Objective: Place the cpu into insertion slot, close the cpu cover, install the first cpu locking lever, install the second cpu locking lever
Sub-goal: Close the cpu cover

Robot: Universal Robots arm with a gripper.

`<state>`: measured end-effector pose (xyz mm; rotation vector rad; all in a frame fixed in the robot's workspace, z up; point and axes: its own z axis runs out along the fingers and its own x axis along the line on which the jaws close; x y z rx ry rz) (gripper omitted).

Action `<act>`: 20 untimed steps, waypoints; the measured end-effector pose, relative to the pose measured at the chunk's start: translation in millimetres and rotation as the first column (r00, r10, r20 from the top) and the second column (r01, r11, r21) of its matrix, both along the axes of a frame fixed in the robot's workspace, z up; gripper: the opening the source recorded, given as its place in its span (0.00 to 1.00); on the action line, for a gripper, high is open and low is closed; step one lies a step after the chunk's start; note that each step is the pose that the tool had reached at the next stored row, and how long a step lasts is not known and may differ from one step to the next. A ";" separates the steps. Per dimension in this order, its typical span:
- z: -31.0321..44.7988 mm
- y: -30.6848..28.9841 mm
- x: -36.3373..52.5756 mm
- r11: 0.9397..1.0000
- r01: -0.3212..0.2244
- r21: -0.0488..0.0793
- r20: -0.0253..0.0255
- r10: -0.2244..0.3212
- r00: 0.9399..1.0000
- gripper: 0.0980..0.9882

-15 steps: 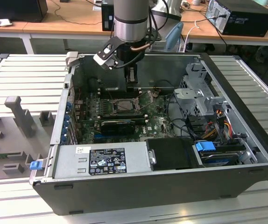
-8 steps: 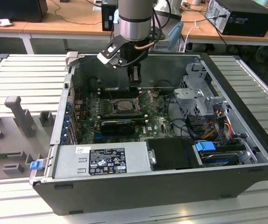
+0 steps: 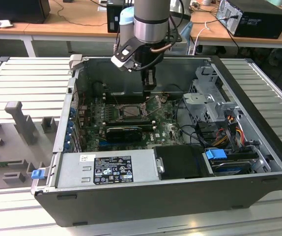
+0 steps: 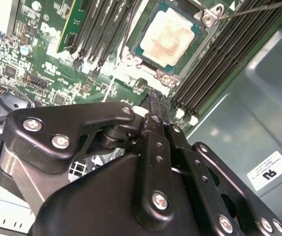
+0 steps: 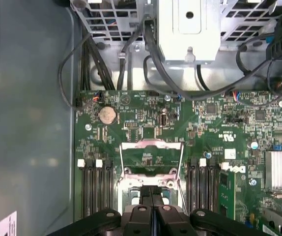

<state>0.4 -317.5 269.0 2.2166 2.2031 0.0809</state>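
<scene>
Gripper jaws pinched together, empty, beside upright cpu cover; cpu already seated. Risk: tips slip, cover drops hard.

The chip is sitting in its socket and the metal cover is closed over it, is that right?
Not quite. The chip sits in its socket, but the cover stands open; the second wrist view shows the chip bare.
</scene>
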 end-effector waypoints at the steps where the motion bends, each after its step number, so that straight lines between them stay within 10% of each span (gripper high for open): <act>1: 0.0 0.0 1.4 1.000 0.000 0.000 0.000 0.000 1.000 0.01; 20: -0.1 0.0 29.1 1.000 0.000 0.000 0.000 0.000 1.000 0.01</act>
